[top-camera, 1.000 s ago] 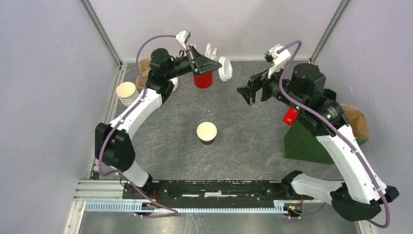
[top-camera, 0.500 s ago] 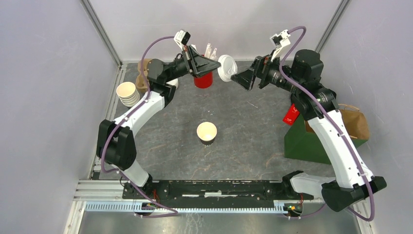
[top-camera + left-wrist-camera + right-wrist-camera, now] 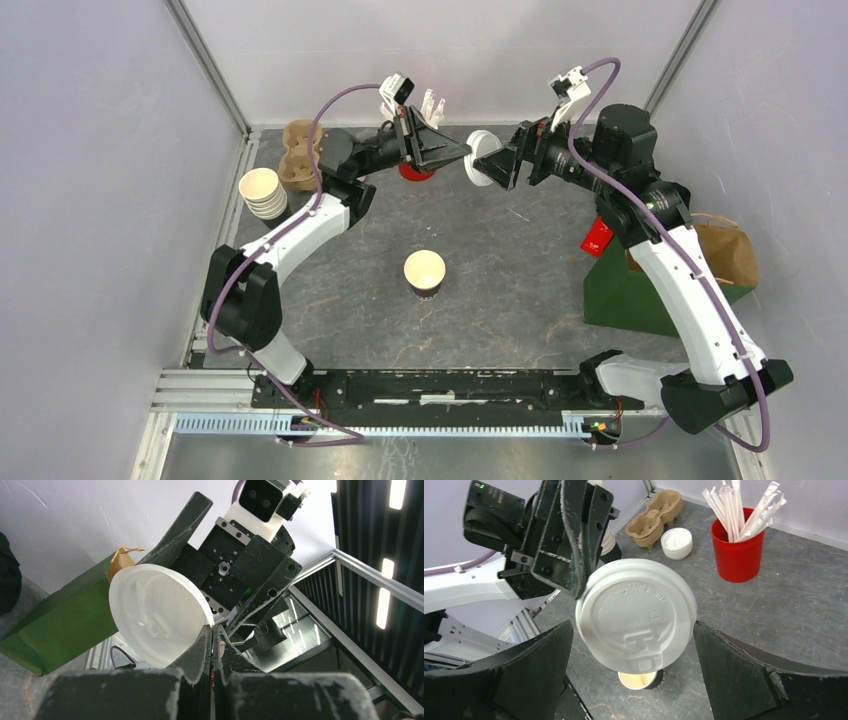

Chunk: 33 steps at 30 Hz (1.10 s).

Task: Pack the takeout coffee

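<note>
Lid [image 3: 636, 615] between closed left jaws

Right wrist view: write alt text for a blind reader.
A white sip lid hangs mid-air, pinched at its upper-left edge by the shut left pincer and framed by the wide-open right pincer. Behind, on the grey table, stand a red cup of straws, a cardboard cup carrier and a stack of white lids.

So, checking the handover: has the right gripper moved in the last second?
Yes. The right gripper has swung left and back, nearer the red straw cup, its open jaws now flanking the white lid held by the left gripper.
</note>
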Tool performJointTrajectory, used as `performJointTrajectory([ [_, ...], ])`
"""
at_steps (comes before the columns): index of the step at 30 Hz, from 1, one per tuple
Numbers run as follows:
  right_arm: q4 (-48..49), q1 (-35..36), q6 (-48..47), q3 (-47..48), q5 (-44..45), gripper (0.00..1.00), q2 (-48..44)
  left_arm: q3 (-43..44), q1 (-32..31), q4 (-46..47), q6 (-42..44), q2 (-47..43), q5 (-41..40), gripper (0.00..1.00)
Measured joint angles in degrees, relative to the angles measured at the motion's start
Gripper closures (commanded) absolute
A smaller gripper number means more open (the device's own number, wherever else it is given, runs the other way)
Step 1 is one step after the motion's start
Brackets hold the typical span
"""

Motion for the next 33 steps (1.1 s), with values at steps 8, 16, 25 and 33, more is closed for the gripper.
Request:
performJointTrajectory([
  [8,-1.2,0.1,-1.0,0.0,1.5,0.08,0.2,0.5,-1.0,0.0,0.0,0.7,0.0,0.98],
  [16,-1.5,0.1,-1.3,0.0,1.6,0.16,0.2,0.7,-1.0,0.3,-0.4,1.6,0.0,0.98],
  [25,-1.5,0.1,-1.4,0.0,1.5,0.14,0.2,0.8,-1.0,0.7,-0.5,1.6,0.0,0.98],
  [33,-1.5,0.2,-1.4,0.0,1.4,0.11,0.2,0.8,-1.0,0.8,-0.5,1.6,0.0,0.98],
])
